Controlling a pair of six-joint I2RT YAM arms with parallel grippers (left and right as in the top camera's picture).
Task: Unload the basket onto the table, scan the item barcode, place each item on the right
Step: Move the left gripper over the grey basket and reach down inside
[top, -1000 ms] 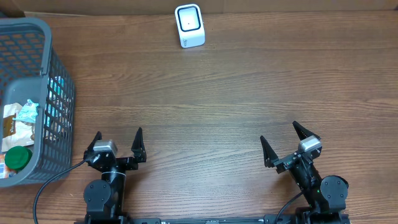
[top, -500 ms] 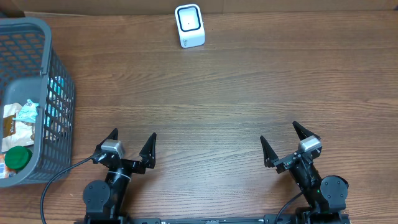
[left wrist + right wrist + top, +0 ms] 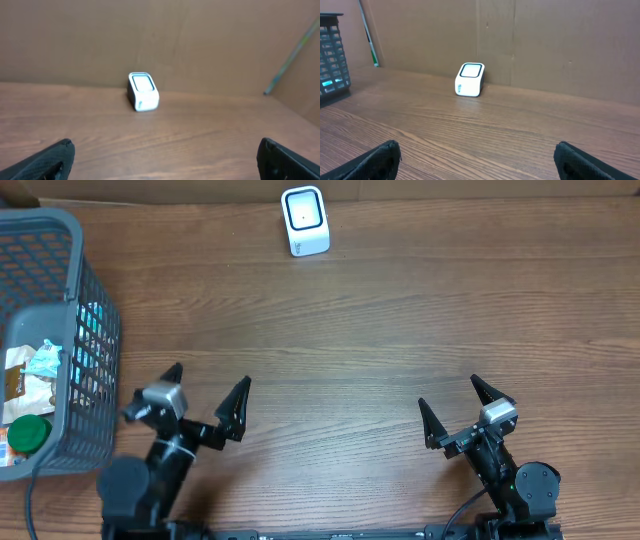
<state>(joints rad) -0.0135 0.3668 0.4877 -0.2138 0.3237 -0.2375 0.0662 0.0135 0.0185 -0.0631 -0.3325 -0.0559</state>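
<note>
The table [image 3: 400,330] is matt, grained wood. The scanner [image 3: 304,221] is smooth white plastic, the basket [image 3: 92,350] grey plastic mesh.

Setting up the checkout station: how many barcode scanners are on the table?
1. The white scanner stands at the table's far edge, slightly left of centre. The basket at left could hide another.

Wooden table [image 3: 380,330], brown cardboard backdrop [image 3: 545,40] — thin pole [image 3: 368,35] leaning against it
</note>
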